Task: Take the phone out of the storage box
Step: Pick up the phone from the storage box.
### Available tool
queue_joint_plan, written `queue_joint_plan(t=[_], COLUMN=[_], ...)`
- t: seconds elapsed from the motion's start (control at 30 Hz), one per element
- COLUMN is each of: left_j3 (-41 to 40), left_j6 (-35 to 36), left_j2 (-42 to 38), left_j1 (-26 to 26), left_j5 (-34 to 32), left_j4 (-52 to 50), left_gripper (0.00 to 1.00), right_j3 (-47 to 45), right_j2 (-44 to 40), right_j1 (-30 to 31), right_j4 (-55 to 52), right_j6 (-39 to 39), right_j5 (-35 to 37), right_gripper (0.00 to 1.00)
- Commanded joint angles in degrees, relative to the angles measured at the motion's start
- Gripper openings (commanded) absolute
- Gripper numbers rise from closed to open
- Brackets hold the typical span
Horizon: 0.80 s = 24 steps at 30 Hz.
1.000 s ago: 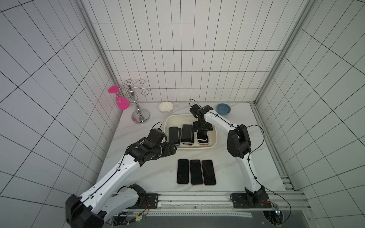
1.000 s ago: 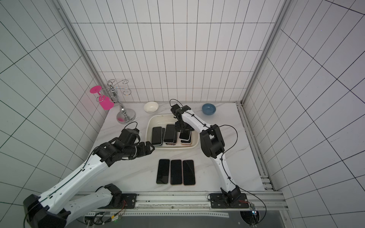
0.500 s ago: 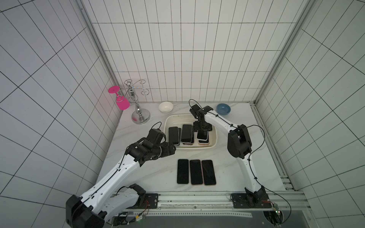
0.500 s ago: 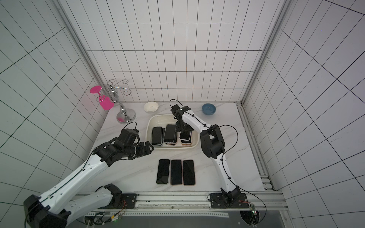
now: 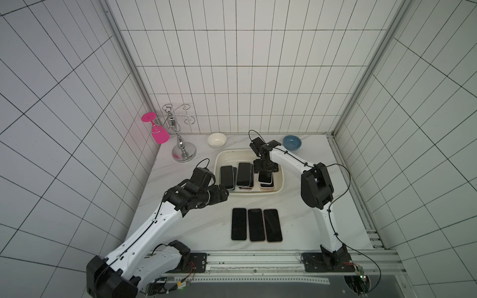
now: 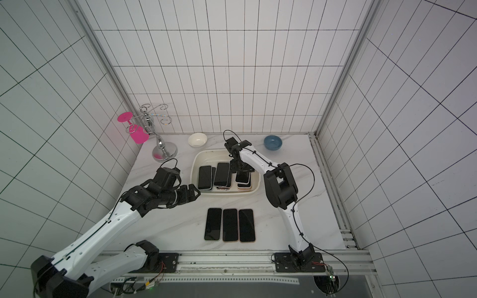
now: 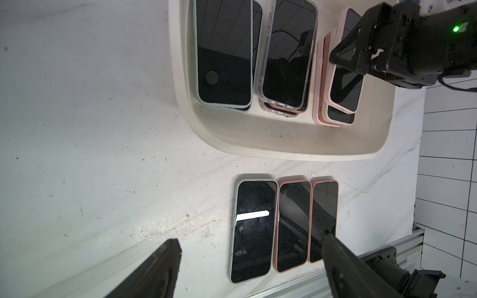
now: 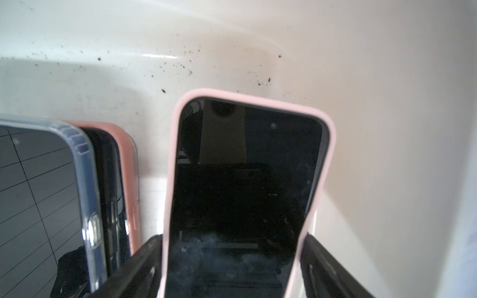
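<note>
The cream storage box [image 5: 247, 194] [image 6: 224, 194] [image 7: 284, 152] stands mid-table and holds several phones in three stacks. My right gripper [image 5: 265, 169] [image 6: 241, 169] [image 8: 231, 236] reaches down into its right end. There it is open across the width of the top pink-cased phone [image 8: 245, 180] [image 5: 265, 178] [image 7: 346, 85], one finger against each long edge. That phone's far end is tilted up off its stack. My left gripper [image 5: 224, 193] [image 6: 197, 191] [image 7: 250, 238] hangs open and empty by the box's front left corner, above the table.
Three phones [image 5: 255, 224] [image 6: 229, 224] [image 7: 284, 224] lie side by side on the table in front of the box. Behind the box are a white bowl [image 5: 216, 139], a blue bowl [image 5: 291, 142], and a metal rack [image 5: 180, 144] holding a pink glass [image 5: 160, 134].
</note>
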Motion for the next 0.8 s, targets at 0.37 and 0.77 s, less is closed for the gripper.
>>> queue_joint_plan(t=[0.37,0.77], left_j3=[-0.3,0.8], left_j6=[2.4,2.7], left_j2=[1.7,2.1], left_j1=[1.5,2.7], left_j5=[2.1,2.3], left_j4=[-0.8,0.4], left_gripper=[0.89,0.89], right_j3=[-3.9,-5.8], right_j2=[0.5,-5.2], right_j1=[-0.1,-1.1], right_j4=[-1.8,-0.4], right_j6=[1.3,-0.2], right_j5=[-4.2,-3.2], right_gripper=[0.81,0.58])
